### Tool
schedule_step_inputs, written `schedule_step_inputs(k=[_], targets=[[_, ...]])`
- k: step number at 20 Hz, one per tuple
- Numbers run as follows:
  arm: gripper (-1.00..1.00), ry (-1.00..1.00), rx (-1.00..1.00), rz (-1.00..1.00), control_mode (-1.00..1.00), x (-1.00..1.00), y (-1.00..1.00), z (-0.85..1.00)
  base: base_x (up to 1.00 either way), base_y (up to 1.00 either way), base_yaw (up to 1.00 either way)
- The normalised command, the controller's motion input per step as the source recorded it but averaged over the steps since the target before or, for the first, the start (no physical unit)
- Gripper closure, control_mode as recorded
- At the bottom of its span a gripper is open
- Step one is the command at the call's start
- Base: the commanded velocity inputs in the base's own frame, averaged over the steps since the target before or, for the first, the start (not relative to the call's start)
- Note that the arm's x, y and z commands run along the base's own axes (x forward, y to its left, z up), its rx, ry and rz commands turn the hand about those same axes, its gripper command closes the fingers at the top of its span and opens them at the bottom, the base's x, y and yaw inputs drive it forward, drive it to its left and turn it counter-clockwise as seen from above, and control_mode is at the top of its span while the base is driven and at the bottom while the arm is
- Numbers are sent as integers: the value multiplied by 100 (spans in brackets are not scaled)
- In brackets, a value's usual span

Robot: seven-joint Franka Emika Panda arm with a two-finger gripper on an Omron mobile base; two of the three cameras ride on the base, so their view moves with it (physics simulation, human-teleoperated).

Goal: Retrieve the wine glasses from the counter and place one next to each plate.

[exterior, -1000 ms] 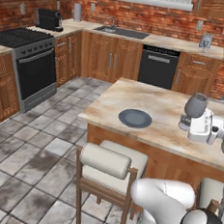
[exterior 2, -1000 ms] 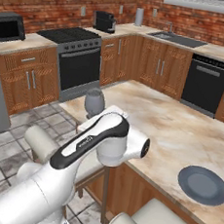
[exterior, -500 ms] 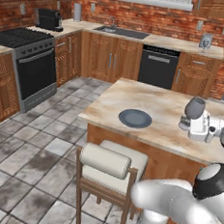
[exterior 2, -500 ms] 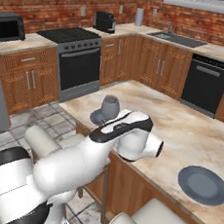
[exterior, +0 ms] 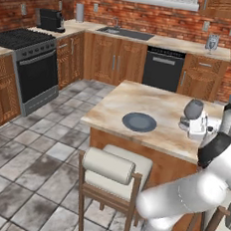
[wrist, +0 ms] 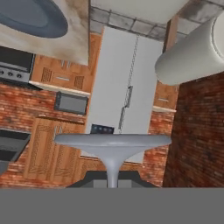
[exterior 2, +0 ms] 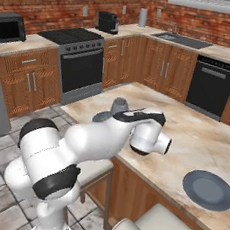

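My hand (wrist: 112, 181) is clenched on the thin stem of a wine glass (exterior: 193, 109), with its round foot hanging free just beyond my fingertips and its bowl upright above my wrist. Over the last second my elbow has swung up and round while the base stood still. That has carried the glass a little further in over the island tabletop (exterior: 158, 104), toward the nearer plate (exterior: 139, 122). The glass is now held above the marble, beside that plate and off to its right, and is not yet set down. I judge this to be the end of the carry, so what comes next is lowering the foot flat next to the plate. The other plate (exterior 2: 208, 189) lies well apart along the same tabletop. The second glass (exterior: 211, 42) waits on the far tabletop under the brick wall.
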Motion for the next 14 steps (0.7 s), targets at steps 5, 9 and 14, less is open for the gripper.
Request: schedule_step_inputs(k=[5, 9, 14], targets=[[100, 0, 0, 0, -100, 54, 0, -36, 0, 0, 0], [100, 0, 0, 0, -100, 51, -4, -33, 0, 0, 0], [100, 0, 0, 4, -100, 30, -25, -25, 0, 0, 0]])
